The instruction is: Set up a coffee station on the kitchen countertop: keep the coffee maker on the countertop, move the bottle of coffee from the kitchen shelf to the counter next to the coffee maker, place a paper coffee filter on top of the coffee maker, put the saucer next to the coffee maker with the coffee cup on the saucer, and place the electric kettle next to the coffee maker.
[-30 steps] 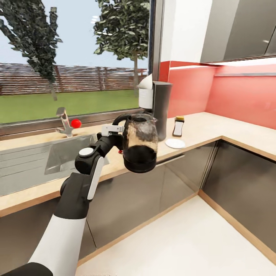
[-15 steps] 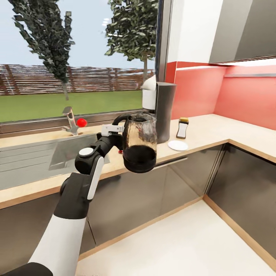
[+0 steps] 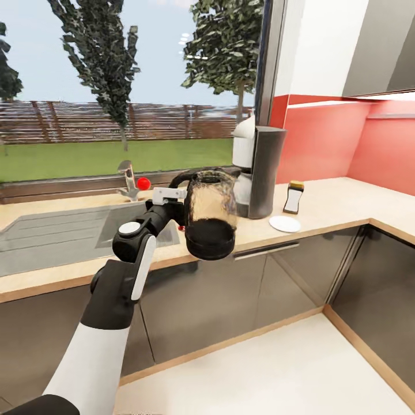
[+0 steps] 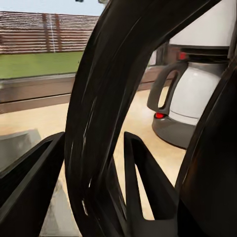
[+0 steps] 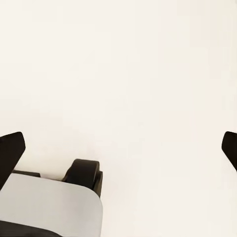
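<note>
Two red lamps (image 4: 159, 115), perhaps, on the coffee maker (image 4: 195, 96), left-wrist view alone.

Head camera overlooks the kitchen countertop (image 3: 323, 202) (left wrist shares it close-up); right wrist faces floor (image 5: 123, 74).

A steel sink (image 3: 86, 230) with a ribbed drainboard is set into the worktop, a chrome tap (image 3: 128, 180) with a red knob (image 3: 143, 183) behind it. The window (image 3: 132, 92) shows lawn, a slatted wooden fence (image 3: 86, 121) and three trees. A red backsplash (image 3: 328, 144) runs below what look like grey wall cabinets (image 3: 380, 46). The floor (image 3: 276, 369) is pale cream
</note>
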Controlling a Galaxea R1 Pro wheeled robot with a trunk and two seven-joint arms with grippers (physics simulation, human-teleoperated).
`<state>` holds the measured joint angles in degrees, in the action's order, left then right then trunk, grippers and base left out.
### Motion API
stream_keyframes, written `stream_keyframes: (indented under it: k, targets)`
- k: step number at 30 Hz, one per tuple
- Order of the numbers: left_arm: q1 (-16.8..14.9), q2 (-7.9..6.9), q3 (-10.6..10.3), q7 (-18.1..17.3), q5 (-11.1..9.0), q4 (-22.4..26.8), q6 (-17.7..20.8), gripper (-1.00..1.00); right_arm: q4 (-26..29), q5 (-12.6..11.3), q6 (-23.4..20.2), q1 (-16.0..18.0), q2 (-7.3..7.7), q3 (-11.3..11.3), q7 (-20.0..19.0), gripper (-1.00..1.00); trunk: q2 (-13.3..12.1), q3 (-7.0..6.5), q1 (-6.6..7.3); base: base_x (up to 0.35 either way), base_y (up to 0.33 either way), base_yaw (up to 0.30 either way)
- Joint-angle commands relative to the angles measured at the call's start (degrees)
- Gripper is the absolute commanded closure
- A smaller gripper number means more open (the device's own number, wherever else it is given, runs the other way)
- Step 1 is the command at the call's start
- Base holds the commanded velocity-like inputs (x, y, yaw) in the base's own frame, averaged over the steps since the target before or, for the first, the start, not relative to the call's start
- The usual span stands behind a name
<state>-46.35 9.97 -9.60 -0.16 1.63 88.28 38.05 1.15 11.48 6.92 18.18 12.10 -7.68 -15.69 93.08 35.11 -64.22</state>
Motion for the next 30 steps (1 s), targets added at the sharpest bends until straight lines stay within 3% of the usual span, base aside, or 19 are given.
stream_keyframes:
  k: [1,11,30]
  targets:
    - [-0.1,0.02,0.0,0.0,0.2,0.0,0.3,1.00,0.0,0.6,0.2,0.0,0.03,-0.5,-0.2,-1.00,0.0,0.01,0.00,0.000,-0.003,0.253]
    - [-0.1,0.02,-0.1,0.0,0.2,0.0,0.3,1.00,0.0,0.6,0.2,0.0,0.06,-0.5,-0.2,-1.00,0.0,-0.37,0.00,0.000,-0.039,0.224]
    - [-0.1,0.02,-0.4,0.0,0.2,0.0,0.3,1.00,0.0,0.6,0.1,0.0,0.12,-0.6,-0.2,-1.00,0.0,-0.40,0.00,0.000,-0.282,0.009]
